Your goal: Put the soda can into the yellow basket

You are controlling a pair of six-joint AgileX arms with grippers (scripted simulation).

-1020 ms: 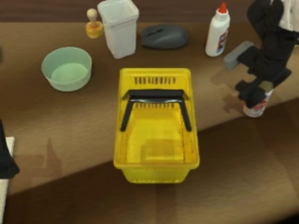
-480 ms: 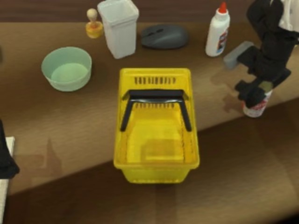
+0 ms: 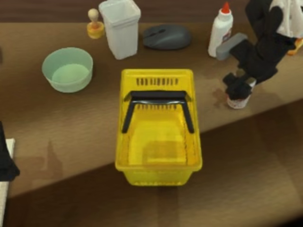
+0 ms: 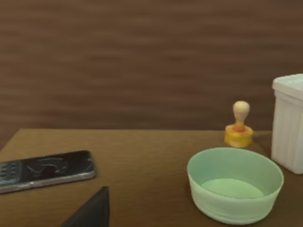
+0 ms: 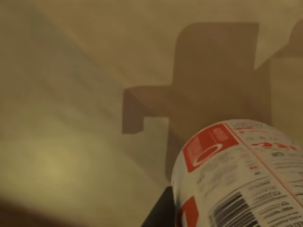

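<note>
White-and-red soda can (image 3: 238,100) sits mostly hidden under the right gripper (image 3: 239,87) – jaws clamped on it, held off the table, right of the yellow basket (image 3: 158,126). Left arm's parked, barely visible at the left edge.

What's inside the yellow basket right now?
Nothing visible: the basket's floor shows bare yellow, though the black handles cover a strip. The can is outside, in the right gripper.
</note>
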